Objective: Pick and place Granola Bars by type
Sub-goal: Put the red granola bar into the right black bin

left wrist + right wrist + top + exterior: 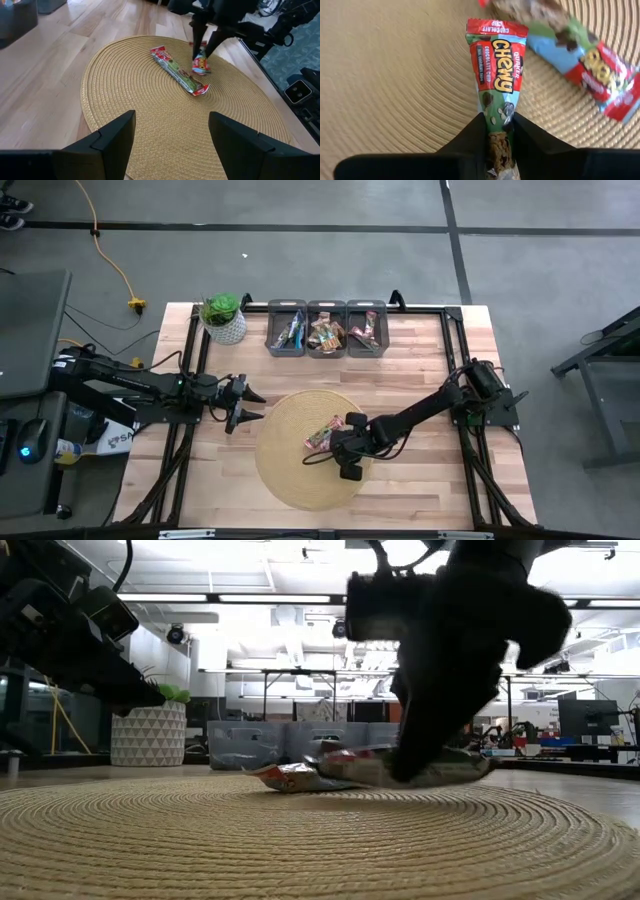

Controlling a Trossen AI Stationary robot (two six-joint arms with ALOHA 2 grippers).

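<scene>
- Right claw [499,137] is pinched on the middle of one granola bar [496,70], on the round woven mat [290,470]; a second bar [580,55] lies just beside it.
- Left claw [170,145] stands wide, apart at the mat's edge.
- You should expect a light bar, soft inside, with slippery foil; grip the body rather than the crimped end.
- Mat lies on the wooden counter [440,480]; three grey bins [326,330] stand at the far edge, beside a potted plant [224,318]; an office room shows behind.

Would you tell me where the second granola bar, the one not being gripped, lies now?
In the high view, the loose granola bar lies on the round woven mat, right of centre, beside the right pincer, below the bins.
</scene>
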